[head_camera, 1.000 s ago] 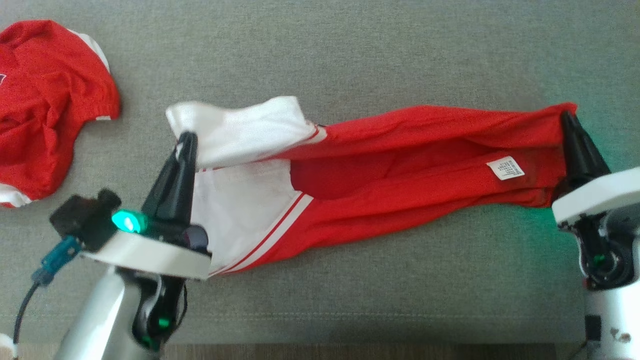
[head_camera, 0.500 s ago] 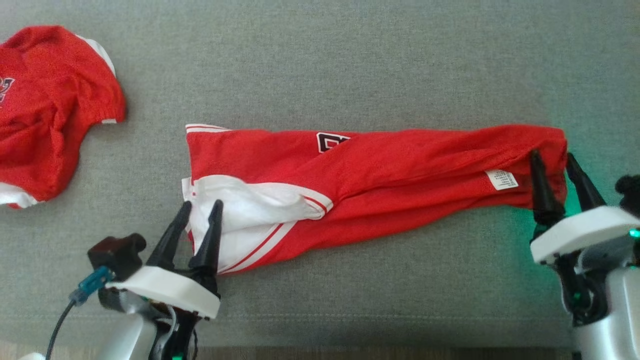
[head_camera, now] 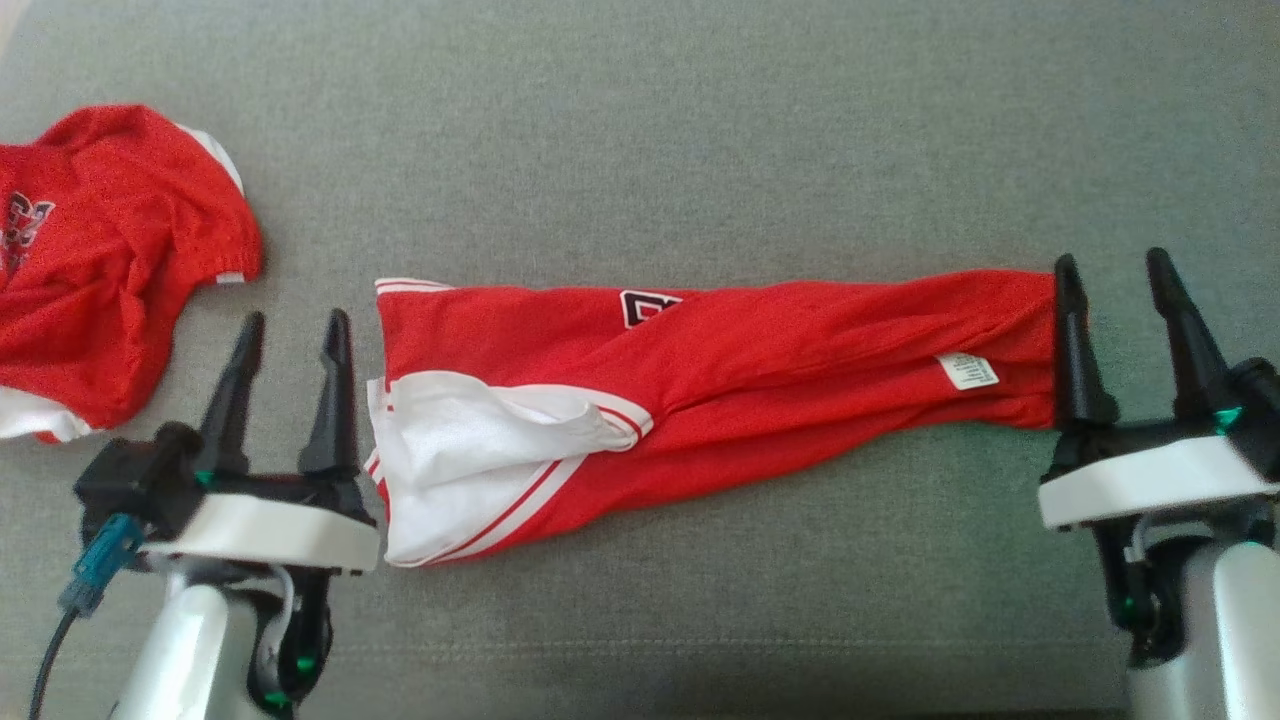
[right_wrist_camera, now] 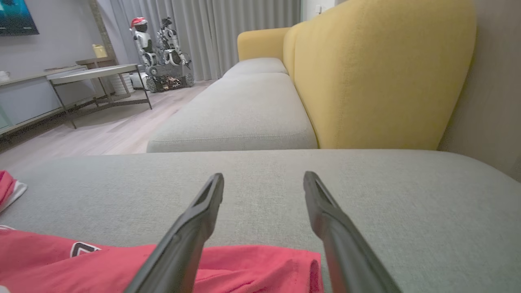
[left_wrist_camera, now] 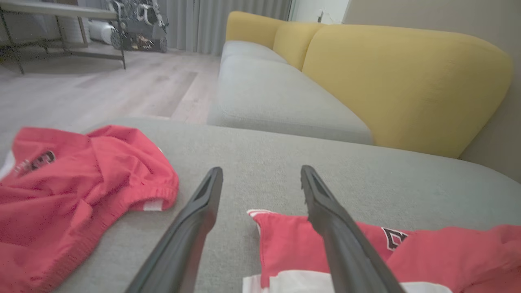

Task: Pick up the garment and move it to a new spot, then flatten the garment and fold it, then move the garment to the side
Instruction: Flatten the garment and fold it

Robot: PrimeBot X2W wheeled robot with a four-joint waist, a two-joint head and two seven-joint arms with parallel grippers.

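A red sports garment (head_camera: 760, 340) lay stretched in a long, narrow band across the middle of a grey sofa seat (head_camera: 700, 130), running from left to right in the head view. It was rumpled with lengthwise folds rather than flat. Its left end showed a white panel (head_camera: 470, 440) edged with thin red and white stripes. A black emblem (head_camera: 645, 305) sat on its upper edge, and a small white label (head_camera: 967, 370) lay near its right end.

The left gripper (head_camera: 295, 318) stood just beside the garment's left end, its two dark fingers spread wide and holding nothing. The right gripper (head_camera: 1112, 260) stood at the garment's right end, also spread wide and empty. Its inner finger lined up with the edge of the red cloth; whether it touched the cloth could not be told.

A second red garment (head_camera: 110, 260) with white trim lay crumpled at the far left of the seat, apart from the first one.

In the wrist views, yellow backrests (left_wrist_camera: 407, 81) rose behind the grey cushions. A pale wooden floor (left_wrist_camera: 101, 85) stretched beyond the seat, and another robot (right_wrist_camera: 160, 36) stood by grey curtains at the far end of the room.
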